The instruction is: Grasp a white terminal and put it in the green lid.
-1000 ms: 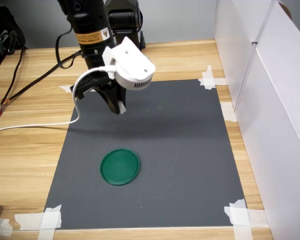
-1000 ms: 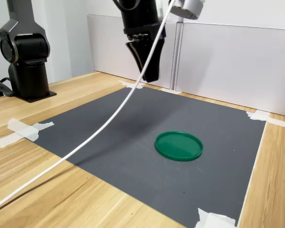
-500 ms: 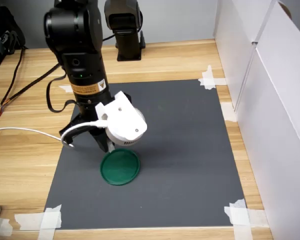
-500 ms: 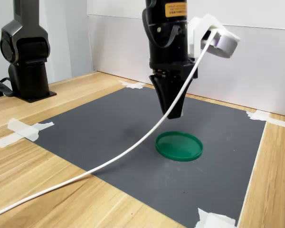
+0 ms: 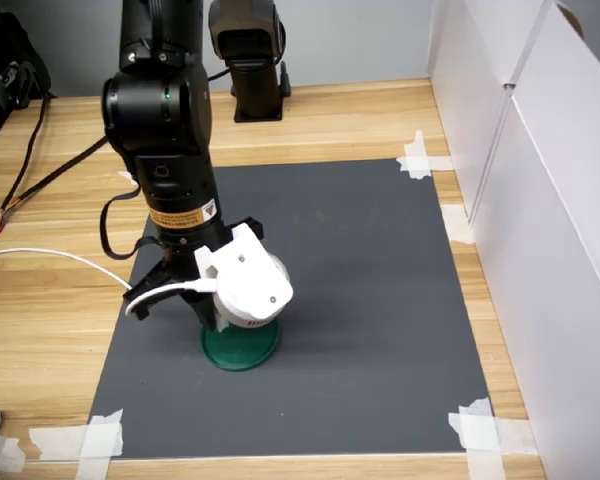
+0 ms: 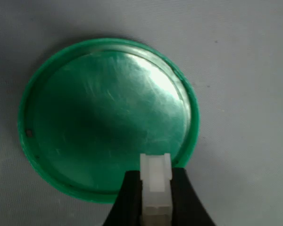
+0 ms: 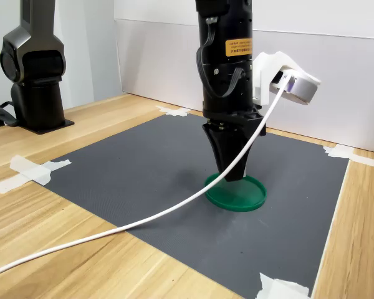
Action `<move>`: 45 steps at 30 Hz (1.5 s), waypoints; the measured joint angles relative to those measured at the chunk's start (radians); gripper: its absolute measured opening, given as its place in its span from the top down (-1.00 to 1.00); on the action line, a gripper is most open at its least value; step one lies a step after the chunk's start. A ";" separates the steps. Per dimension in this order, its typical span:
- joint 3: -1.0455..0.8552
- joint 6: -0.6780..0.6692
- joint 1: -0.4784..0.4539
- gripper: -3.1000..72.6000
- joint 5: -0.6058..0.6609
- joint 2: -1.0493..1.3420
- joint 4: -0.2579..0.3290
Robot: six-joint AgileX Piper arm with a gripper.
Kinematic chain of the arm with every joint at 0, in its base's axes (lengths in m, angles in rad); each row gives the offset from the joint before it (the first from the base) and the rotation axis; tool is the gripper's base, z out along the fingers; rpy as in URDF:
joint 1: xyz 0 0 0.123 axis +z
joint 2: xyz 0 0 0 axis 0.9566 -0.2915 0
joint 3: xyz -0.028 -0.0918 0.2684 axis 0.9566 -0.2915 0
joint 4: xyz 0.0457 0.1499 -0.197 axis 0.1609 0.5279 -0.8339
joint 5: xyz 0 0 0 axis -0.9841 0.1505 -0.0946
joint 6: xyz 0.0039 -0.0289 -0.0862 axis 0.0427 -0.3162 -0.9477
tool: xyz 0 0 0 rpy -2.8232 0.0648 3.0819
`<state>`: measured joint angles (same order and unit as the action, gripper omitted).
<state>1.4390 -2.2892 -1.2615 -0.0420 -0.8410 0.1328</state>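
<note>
The big black robot arm (image 5: 165,150) has come down low since a moment ago and now stands right over the flat round green plastic lid (image 6: 108,117) on the dark grey mat (image 5: 380,300). Its black gripper (image 6: 155,207) pinches the tiny white plastic terminal block (image 6: 155,186) tight, just above the lid's rim. A white cable (image 7: 112,230) hangs across the mat in front.

In the wrist view, the gripper (image 6: 155,200) has its two black fingers (image 6: 127,202) pressed against either side of the white terminal (image 6: 155,181), a small pale translucent block. The terminal overlaps the rim of the green lid (image 6: 104,117), a glossy round disc lying flat on a grey mat (image 6: 245,70).
</note>
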 joint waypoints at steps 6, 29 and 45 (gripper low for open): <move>0.001 0.000 0.000 0.40 0.003 -0.009 0.000; 0.001 0.000 0.000 -0.33 -0.068 0.204 0.185; -0.223 -0.163 0.000 0.95 -0.052 0.356 0.222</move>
<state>1.2163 -2.4522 -1.2615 -0.0942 -0.4847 0.3544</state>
